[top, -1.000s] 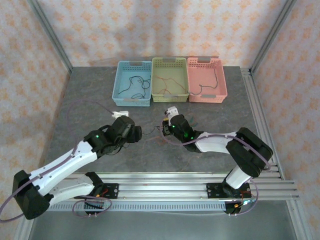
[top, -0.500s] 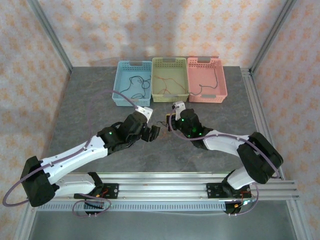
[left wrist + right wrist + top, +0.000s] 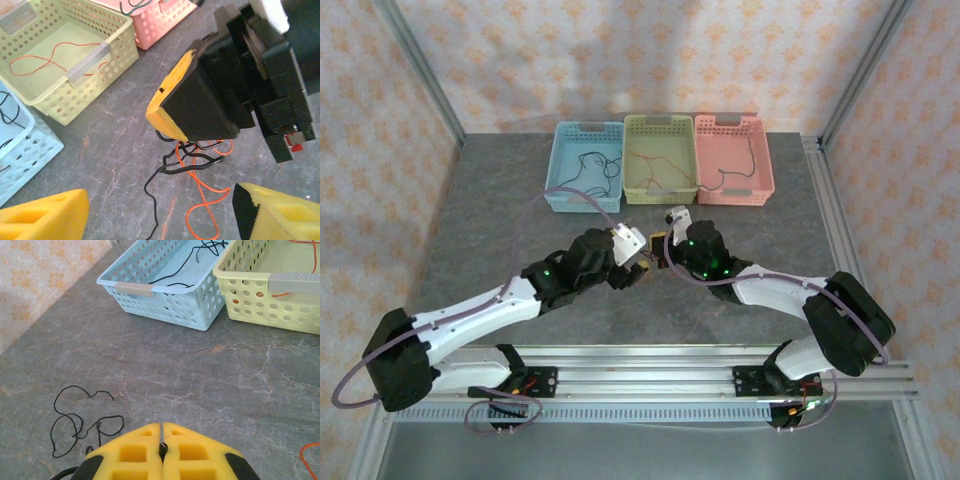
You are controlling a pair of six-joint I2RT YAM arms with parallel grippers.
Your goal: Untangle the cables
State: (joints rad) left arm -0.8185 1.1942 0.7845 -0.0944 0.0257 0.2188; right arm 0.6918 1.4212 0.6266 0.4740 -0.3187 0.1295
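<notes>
In the left wrist view my right gripper (image 3: 172,127) hangs shut over the table, with a knot of cables caught in its jaws: a black cable (image 3: 196,164) and an orange-red cable (image 3: 210,200) dangle from its tip onto the grey surface. My left gripper (image 3: 160,215) is open close to that knot, its yellow pads (image 3: 42,216) wide on either side and touching nothing. From above, the left gripper (image 3: 640,265) and right gripper (image 3: 662,250) nearly meet at the table's middle. In the right wrist view the right gripper (image 3: 162,440) pinches a black strand, and black loops (image 3: 80,424) lie to its left.
Three baskets stand in a row at the back: blue (image 3: 582,204), green (image 3: 660,195) and pink (image 3: 735,196), each with thin cables inside. An aluminium rail (image 3: 650,372) runs along the near edge. Bare grey table lies to the left and right of the arms.
My left arm has swung right and forward until its open gripper is beside the right gripper. The right gripper has risen slightly, still shut on the cables.
</notes>
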